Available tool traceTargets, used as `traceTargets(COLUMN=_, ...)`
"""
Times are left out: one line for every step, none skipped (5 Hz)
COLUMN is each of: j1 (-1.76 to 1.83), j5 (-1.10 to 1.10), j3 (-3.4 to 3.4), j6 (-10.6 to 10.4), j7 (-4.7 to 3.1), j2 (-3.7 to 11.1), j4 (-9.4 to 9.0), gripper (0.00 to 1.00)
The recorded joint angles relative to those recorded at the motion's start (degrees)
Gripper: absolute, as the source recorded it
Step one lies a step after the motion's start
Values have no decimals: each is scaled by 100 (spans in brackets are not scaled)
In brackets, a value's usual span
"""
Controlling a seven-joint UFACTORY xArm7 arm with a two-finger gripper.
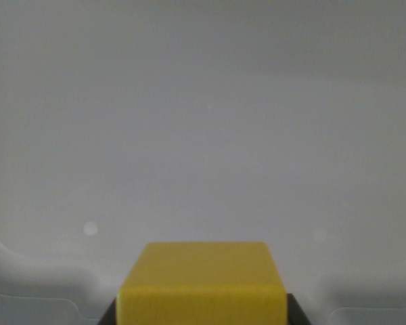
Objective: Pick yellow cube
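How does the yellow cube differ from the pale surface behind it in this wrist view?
The yellow cube is bright yellow; the surface is pale grey-white. The cube has sharp edges and two visible faces; the surface looks flat and blurred. The cube sits low at the bottom edge, with dark tool parts at both its lower corners; the surface fills the rest. Both look plain, without markings.

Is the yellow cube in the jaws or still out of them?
In, it seems: the yellow cube sits at the wrist view's bottom edge with a dark jaw part at each lower corner. Actual contact cannot be told.
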Motion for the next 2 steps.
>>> traceTargets(j1=0, j5=-2, j3=0, j6=35, j7=3, j2=-15, j4=19, gripper=100)
traceTargets(j1=0, j5=-2, j3=0, j6=35, j7=3, j2=-15, j4=19, gripper=100)
